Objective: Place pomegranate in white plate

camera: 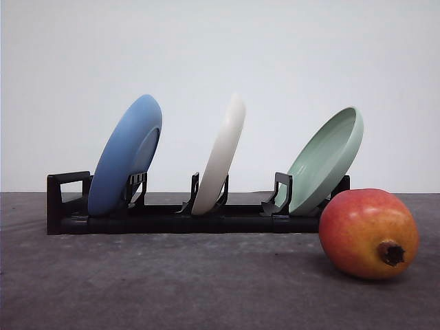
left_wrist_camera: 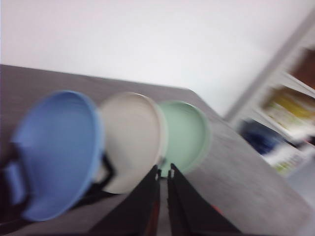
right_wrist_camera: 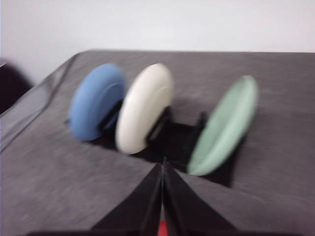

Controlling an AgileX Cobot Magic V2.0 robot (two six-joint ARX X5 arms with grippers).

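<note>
The grey table [camera: 172, 289] carries a black dish rack [camera: 69, 206] set across it, with three plates standing on edge in its slots, all leaning to the right in the front view. The blue plate [camera: 126, 155] occupies the left slot, the white plate [camera: 221, 155] the middle slot, and the pale green plate [camera: 326, 158] the right slot; each is apart from its neighbour. The white plate shows mostly its edge from the front, while the right wrist view presents its rounded back [right_wrist_camera: 144, 108] between the blue plate [right_wrist_camera: 96, 108] and the green plate [right_wrist_camera: 224, 128], though that view is blurred. The left wrist view, also blurred, shows the three plates [left_wrist_camera: 130, 140] overlapping one another along the rack. The pomegranate [camera: 368, 234] rests on the table at the right, nearer the camera than the rack and just beside the green plate's end of it, its dark crown stub pointing toward the camera and slightly right; it is not on any plate. The left gripper [left_wrist_camera: 164, 174] has its two dark fingers nearly together, a thin slit between them, holding nothing. The right gripper [right_wrist_camera: 163, 167] has its fingers pressed together at the tips, also empty.
</note>
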